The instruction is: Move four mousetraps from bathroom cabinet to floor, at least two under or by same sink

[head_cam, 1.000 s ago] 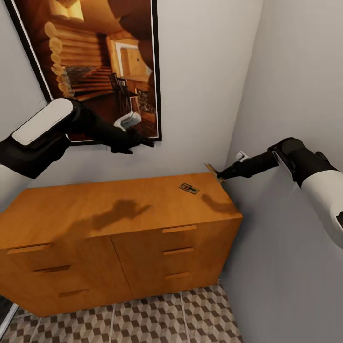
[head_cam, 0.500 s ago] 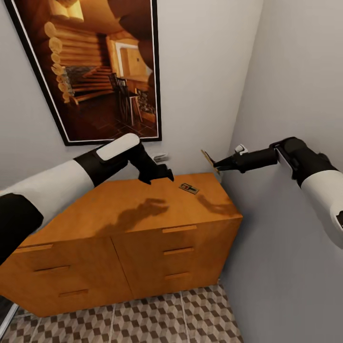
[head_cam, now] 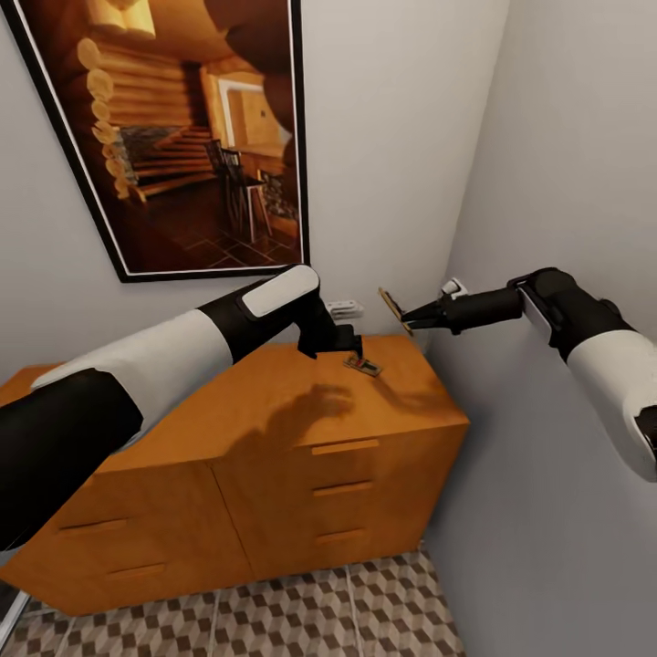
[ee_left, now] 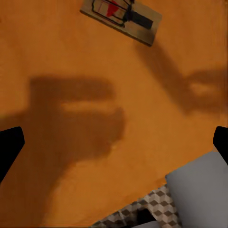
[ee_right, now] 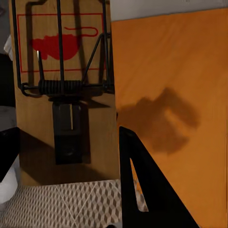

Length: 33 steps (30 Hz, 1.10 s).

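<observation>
Orange-brown cabinet (head_cam: 274, 429); tan mousetrap (ee_right: 64, 90) with red print; brown-beige-grey cube-patterned floor (head_cam: 319, 616).

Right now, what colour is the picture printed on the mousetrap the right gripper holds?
Red, on the mousetrap's tan wood; clearest in the right wrist view.

The cabinet (head_cam: 274, 456) is set in a corner, backed against the rear wall with a side wall at its right end, and the bathroom floor (head_cam: 301, 611) is laid before it. A framed picture (head_cam: 182, 137) is hung on the rear wall above the cabinet. One mousetrap (head_cam: 363, 365) is laid flat on the cabinet top near its right rear corner, just beside the left gripper (head_cam: 351, 345), which is positioned over it. A second mousetrap (head_cam: 393, 308) is held tilted in the right gripper (head_cam: 408, 317), above the cabinet's right end and close to the side wall.
</observation>
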Motion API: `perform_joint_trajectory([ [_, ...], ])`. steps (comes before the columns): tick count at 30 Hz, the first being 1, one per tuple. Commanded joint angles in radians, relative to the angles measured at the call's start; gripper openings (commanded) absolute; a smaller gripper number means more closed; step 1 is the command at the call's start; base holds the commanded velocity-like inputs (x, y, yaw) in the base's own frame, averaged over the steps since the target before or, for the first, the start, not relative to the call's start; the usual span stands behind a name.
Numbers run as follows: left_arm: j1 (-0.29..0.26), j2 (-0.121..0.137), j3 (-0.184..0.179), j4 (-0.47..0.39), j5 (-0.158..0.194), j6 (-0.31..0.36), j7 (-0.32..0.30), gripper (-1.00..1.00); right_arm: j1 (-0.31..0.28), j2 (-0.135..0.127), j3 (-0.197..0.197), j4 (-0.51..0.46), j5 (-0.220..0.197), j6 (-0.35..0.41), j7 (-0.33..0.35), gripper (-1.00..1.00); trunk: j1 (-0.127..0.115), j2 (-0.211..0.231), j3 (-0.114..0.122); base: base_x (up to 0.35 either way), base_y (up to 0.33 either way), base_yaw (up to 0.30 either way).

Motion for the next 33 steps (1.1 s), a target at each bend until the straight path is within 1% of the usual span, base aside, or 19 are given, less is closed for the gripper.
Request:
perform_joint_trajectory([
  [1, -0.002, 0.000, -0.002, -0.002, 0.010, -0.002, 0.009, 1.00, 0.007, 0.004, 0.008, 0.000, -0.011, 0.014, -0.001, -1.00, 0.001, -0.001, -0.001, 0.296, 0.000, 0.000],
  [4, -0.002, 0.001, -0.001, -0.004, 0.010, -0.002, 0.010, 1.00, 0.025, 0.015, 0.008, -0.002, -0.010, 0.013, -0.002, -1.00, 0.001, -0.001, -0.001, 0.321, 0.000, 0.000],
  [9, -0.001, 0.002, -0.002, -0.006, 0.010, -0.002, 0.010, 1.00, 0.030, 0.018, 0.008, -0.002, -0.010, 0.013, -0.002, -1.00, 0.001, -0.001, -0.001, 0.223, 0.000, 0.000],
  [19, -0.001, 0.002, -0.001, -0.008, 0.010, -0.001, 0.011, 1.00, 0.032, 0.020, 0.008, -0.002, -0.010, 0.015, -0.003, -1.00, 0.001, -0.001, -0.001, 0.023, 0.000, 0.000],
  [33, -0.001, 0.000, 0.001, -0.009, 0.012, -0.005, 0.007, 1.00, 0.032, 0.032, 0.009, -0.001, -0.011, 0.015, -0.008, -1.00, 0.001, -0.001, -0.001, 0.004, -0.005, 0.000],
])
